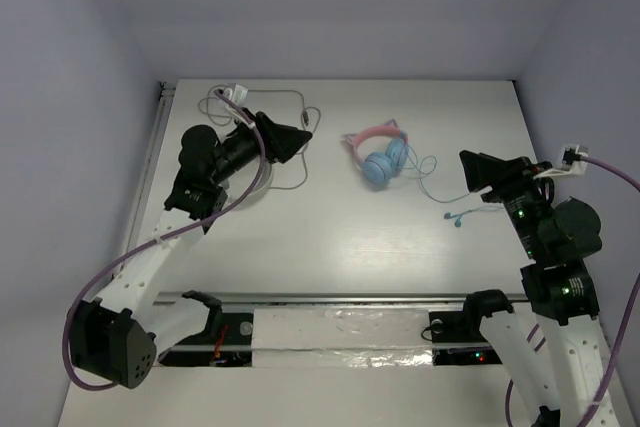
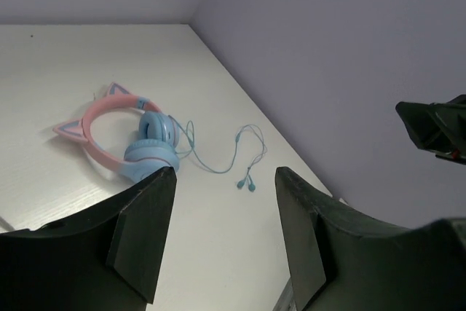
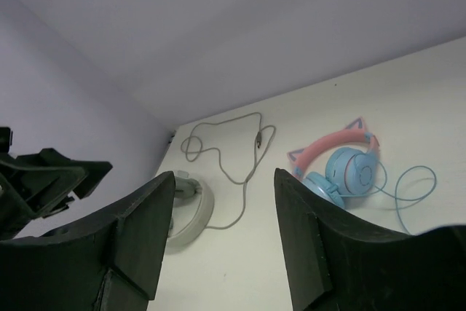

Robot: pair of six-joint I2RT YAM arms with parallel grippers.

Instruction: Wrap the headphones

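Spotted headphones (image 1: pixel 380 155) lying flat at far centre of table (image 1: pixel 330 237), well apart from both arms. Judged light: stiff pink headband (image 1: pixel 368 134), slick earcups (image 1: pixel 383 163); thin cable (image 2: pixel 245 183) limp, snag-prone, trailing right and near. Best to pin at headband, pick cable near loose end. Found left gripper (image 2: pixel 226 205) part open, empty; right gripper (image 3: pixel 224 205) likewise. No brand or writing legible.
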